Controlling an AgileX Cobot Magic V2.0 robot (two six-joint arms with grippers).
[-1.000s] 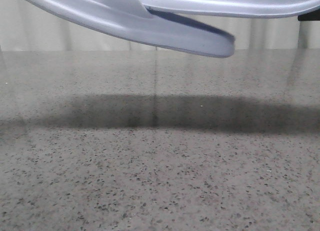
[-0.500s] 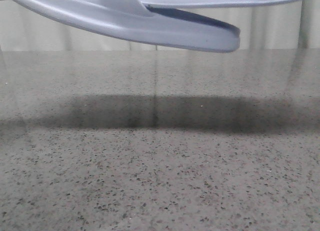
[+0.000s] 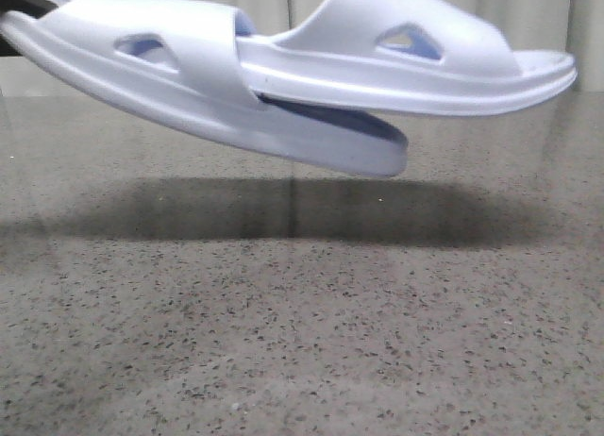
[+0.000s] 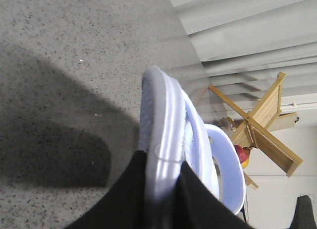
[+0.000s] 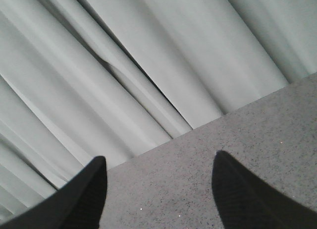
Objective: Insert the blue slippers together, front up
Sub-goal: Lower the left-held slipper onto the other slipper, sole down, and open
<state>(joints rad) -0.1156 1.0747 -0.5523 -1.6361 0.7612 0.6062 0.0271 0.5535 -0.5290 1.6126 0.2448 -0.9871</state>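
Blue slippers [image 3: 283,87] nested, airborne; left pincer [image 4: 163,189] pinching them; right pincer [image 5: 158,189] spread.

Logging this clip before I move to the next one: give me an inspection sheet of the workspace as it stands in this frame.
Surface: speckled grey stone-look table, bare where seen, broad shadow under the slippers.
Job's things: the blue slippers, nested, held in the air clear of the table; the left slipper tilts down to the right, its strap over the tucked-in end of the right slipper, which lies roughly level.
Clutter: nothing seen on the table.
Grippers: left gripper shut on the left slipper's edge; right gripper open, holding nothing.
Cables: nothing seen.
Surroundings: pale curtain behind the table; wooden frame off to one side.
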